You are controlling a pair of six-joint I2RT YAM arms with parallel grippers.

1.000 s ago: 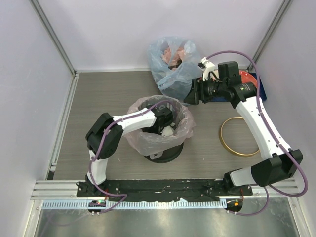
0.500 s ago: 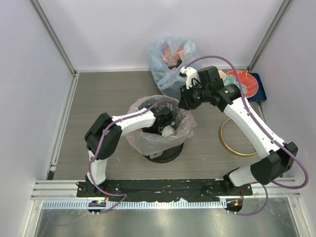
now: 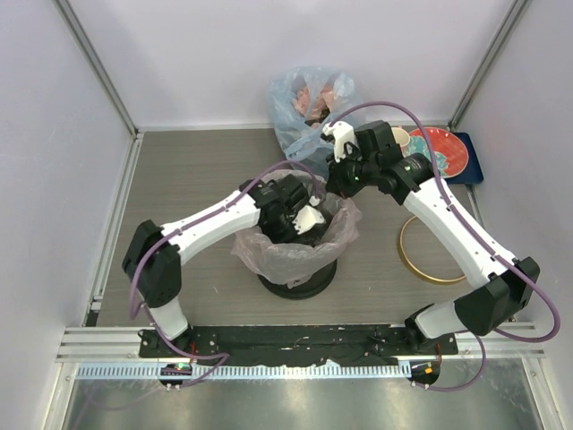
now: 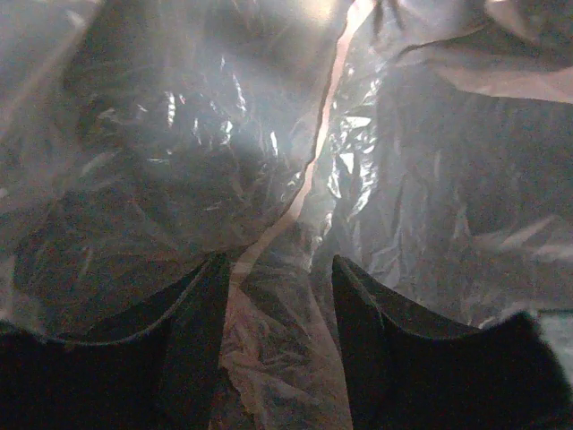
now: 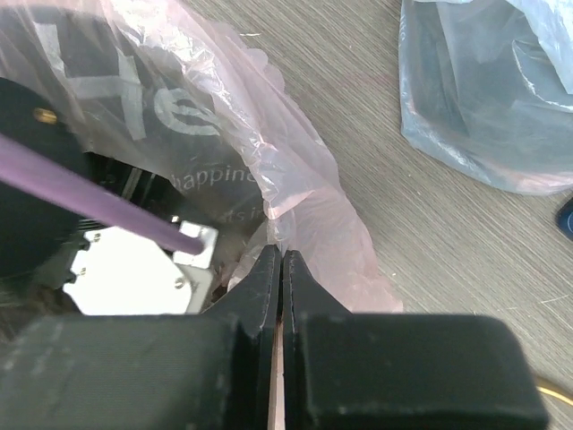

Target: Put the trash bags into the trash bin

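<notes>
1. The trash bag lines the trash bin, which stands mid-table, with the pink film draped over the bin's lip all round. The right gripper is clamped on a fold of that film at the bin's far-right side. Pulling hard from this pinch could tear the thin plastic or drag the whole lining out.

2. The left gripper sits deep inside the bag with its jaws apart, holding nothing, and crinkled film lies between and around its fingers. If they close or lift out carelessly, they could snag a pleat and pull the lining up.

3. The two arms meet over the bin's mouth, the right wrist just beside the left arm's purple cable. If both move at once, the cable could catch or the arms could knock together.

4. The bin looks light and rests only on its own base. A sideways tug from the right gripper, in my judgement, could tip it or skid it toward the table's right edge.

5. The gold hoop lies flat near the table's right edge, well apart from the bin. Nothing locks the film to the lip, so the draped edge may slip inside once released.

6. The bluish bag bulges at the table's far edge, near the right wrist. A swing that way could brush it.
</notes>
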